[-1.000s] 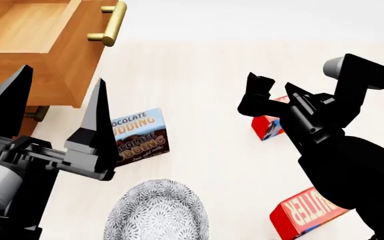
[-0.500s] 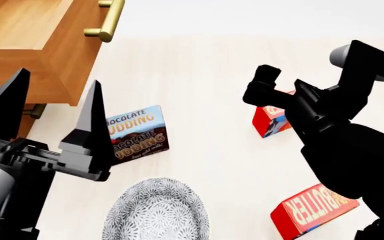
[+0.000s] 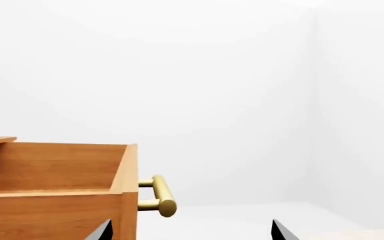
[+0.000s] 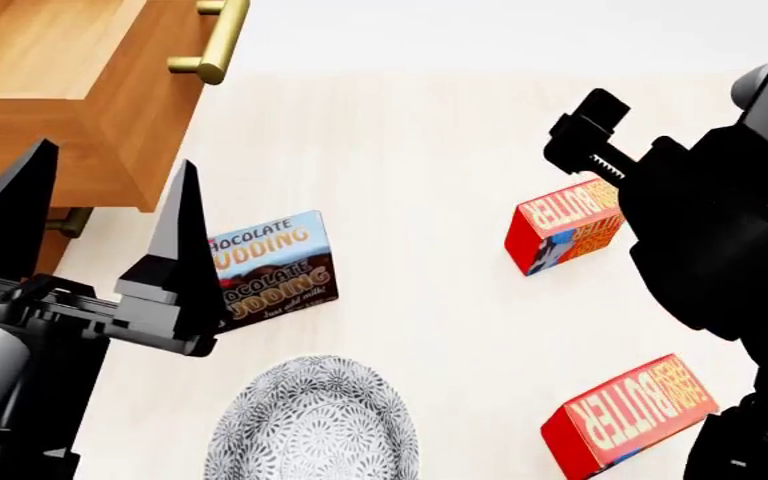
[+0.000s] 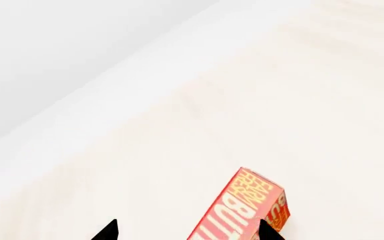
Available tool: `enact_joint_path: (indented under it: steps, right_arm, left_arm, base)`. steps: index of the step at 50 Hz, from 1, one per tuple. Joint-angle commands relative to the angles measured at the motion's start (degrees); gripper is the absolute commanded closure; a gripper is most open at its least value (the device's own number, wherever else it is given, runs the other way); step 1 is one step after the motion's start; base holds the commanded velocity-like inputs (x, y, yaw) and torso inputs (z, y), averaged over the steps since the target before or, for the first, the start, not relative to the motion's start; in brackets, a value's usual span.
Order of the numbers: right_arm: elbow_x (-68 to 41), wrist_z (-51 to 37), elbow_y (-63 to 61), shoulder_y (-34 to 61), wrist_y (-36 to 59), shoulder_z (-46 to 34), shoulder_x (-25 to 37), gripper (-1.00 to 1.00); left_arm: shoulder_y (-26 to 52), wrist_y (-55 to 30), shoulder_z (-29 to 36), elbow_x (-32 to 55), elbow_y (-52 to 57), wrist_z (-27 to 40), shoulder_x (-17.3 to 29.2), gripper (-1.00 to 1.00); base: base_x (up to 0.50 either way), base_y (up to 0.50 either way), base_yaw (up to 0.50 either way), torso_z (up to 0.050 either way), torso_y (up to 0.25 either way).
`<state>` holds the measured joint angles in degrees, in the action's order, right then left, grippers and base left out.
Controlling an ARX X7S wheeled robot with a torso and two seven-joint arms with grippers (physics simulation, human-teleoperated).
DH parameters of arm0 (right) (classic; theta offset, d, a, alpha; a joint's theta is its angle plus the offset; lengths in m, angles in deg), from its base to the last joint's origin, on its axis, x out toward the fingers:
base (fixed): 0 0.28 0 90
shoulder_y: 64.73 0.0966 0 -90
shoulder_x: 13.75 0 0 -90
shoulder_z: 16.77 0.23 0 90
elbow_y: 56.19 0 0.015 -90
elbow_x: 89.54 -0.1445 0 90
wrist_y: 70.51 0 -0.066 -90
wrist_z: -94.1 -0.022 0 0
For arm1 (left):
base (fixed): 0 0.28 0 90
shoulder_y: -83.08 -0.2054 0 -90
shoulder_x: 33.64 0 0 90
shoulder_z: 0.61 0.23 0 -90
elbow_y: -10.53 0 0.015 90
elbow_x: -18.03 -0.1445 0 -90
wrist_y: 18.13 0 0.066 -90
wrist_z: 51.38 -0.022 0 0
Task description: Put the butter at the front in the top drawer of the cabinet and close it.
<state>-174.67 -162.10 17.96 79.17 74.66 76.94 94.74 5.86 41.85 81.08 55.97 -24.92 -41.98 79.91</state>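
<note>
Right gripper [image 5: 186, 231] spread wide, empty, far butter carton [image 4: 564, 232] just below fingertips. Risk: two identical cartons; grabbing wrong one. Left gripper [image 4: 97, 215] open, idle beside top drawer [image 4: 57, 85].

From my seat I count two butter cartons: one farther out [image 4: 566, 224] and one nearer to me [image 4: 628, 412]. There is one Chocolate Pudding box [image 4: 272, 268] and one patterned grey bowl [image 4: 312, 424]. One wooden drawer [image 4: 64, 90] stands open, showing one brass bar handle [image 4: 219, 42]. Two black end effectors are in view, left [image 4: 97, 225] and right [image 4: 595, 125].
</note>
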Motion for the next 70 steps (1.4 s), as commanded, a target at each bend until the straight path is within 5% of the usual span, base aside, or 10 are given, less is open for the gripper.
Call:
enact_joint_path:
  steps: [1,70]
  right_arm:
    - [0.27,-4.76,3.34,1.95,-2.51,1.95,-0.86,-1.0]
    - [7.76,-8.86,25.64,9.77,-8.7,-2.03,-6.66,-1.0]
  left_arm:
    - [-0.26,0.99,0.46,-0.56,-0.76,-0.08,0.16,-1.0]
    - [-2.14,5.1,0.33,-1.07,-2.62,0.4,1.81,-1.0]
  base:
    - [0.0,0.0,0.0,0.0,0.0]
    - [0.0,0.0,0.0,0.0,0.0]
